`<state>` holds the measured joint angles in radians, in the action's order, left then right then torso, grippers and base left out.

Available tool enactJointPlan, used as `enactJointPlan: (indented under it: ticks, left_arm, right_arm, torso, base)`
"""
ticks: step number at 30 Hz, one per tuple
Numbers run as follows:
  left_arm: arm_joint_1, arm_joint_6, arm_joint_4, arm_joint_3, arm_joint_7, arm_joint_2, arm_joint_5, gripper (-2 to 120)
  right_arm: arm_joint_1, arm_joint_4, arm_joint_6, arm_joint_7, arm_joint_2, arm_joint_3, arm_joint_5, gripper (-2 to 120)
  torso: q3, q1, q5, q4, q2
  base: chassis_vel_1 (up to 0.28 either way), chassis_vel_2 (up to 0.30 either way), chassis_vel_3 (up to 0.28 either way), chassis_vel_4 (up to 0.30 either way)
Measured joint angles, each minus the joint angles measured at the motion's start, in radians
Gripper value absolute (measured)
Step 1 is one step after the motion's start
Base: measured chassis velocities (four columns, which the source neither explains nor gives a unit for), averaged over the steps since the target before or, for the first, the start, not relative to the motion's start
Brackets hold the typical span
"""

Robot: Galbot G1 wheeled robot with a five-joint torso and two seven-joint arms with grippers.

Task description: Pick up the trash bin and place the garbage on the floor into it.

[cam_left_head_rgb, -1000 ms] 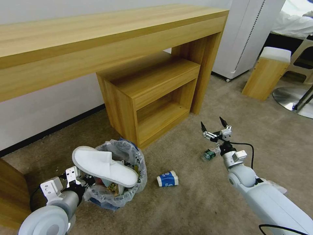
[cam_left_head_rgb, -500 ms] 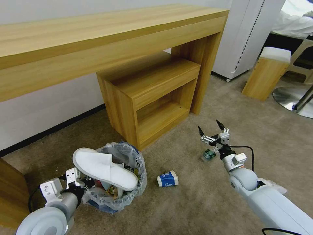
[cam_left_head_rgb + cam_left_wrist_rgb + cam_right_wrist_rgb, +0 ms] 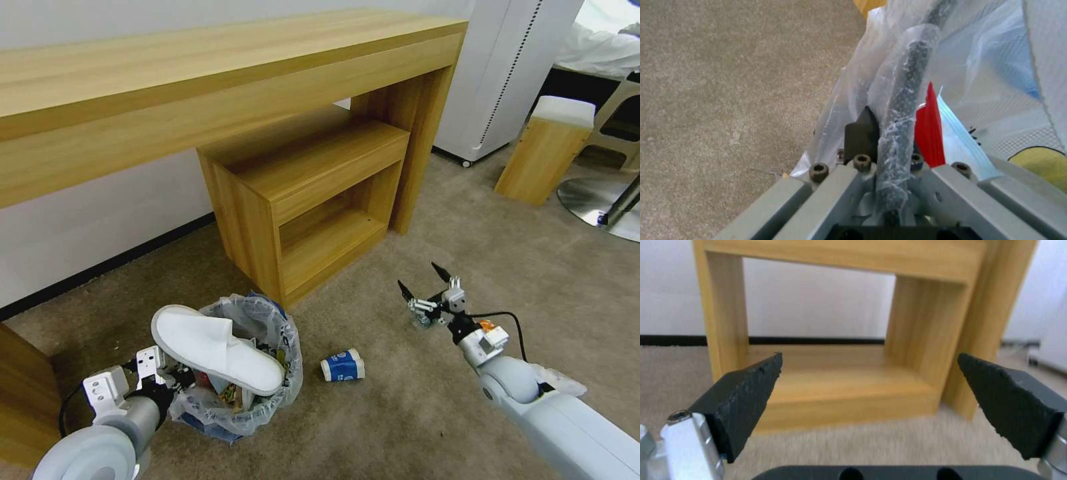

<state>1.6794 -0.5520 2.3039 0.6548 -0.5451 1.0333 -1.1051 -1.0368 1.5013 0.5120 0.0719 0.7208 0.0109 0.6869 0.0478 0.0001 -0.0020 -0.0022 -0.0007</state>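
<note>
The trash bin [image 3: 270, 393], lined with a crinkled clear bag, stands on the beige carpet floor [image 3: 400, 427] at lower left. A white slipper [image 3: 213, 347] lies across its top with other litter under it. My left gripper [image 3: 175, 379] is shut on the bin's near rim; in the left wrist view the bag-wrapped rim [image 3: 902, 110] sits between the fingers of that gripper [image 3: 889, 123], beside a red cup piece [image 3: 930, 133]. A blue-white cup [image 3: 342, 365] lies on the carpet. My right gripper [image 3: 420, 280] [image 3: 869, 373] hangs open low over a small bottle [image 3: 420, 321], which it mostly hides.
A wooden shelf unit [image 3: 313, 200] stands under a long wooden desk [image 3: 200, 87] just behind the bin; the right wrist view faces it [image 3: 840, 386]. A white appliance [image 3: 507, 73], a small wooden stool [image 3: 543, 153] and a chair base [image 3: 600, 203] stand at far right.
My right gripper has come down and back toward me, staying open, and now covers the small bottle. The bin and left gripper have shifted slightly toward me.
</note>
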Motion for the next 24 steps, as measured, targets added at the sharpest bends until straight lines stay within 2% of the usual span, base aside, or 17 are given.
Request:
enactJointPlan:
  ticks: [5,11,12,14,24]
  left_arm:
    - [-0.008,0.004,-0.013,-0.009,0.005,0.003,0.006,0]
    - [-0.012,0.011,-0.027,-0.017,0.014,0.006,0.018,0]
    - [-0.012,0.014,-0.029,-0.017,0.016,0.006,0.019,0]
    - [-0.013,0.015,-0.032,-0.017,0.017,0.004,0.019,0]
    - [-0.014,0.020,-0.042,-0.022,0.024,0.001,0.023,0]
  right_arm:
    - [-0.051,0.010,-0.022,0.024,-0.032,-0.026,0.113,100]
    - [-0.093,-0.018,-0.024,0.118,-0.044,-0.046,0.259,100]
    - [-0.096,-0.049,-0.017,0.178,-0.043,-0.042,0.305,100]
    - [-0.097,-0.065,-0.007,0.212,-0.043,-0.033,0.343,100]
    - [-0.087,-0.154,-0.011,0.308,-0.012,0.026,0.474,100]
  torso:
    - [0.000,0.000,-0.0001,-0.0001,0.000]
    - [0.000,0.000,0.0000,0.0000,0.000]
    - [0.000,0.000,0.0001,0.0000,0.000]
    - [0.000,0.000,0.0001,0.0000,0.000]
    - [0.000,0.000,-0.0003,0.0001,0.000]
  base:
    - [0.000,0.000,0.000,0.000]
    - [0.000,0.000,0.000,0.000]
    - [0.000,0.000,0.000,0.000]
    - [0.000,0.000,0.000,0.000]
    - [0.000,0.000,0.000,0.000]
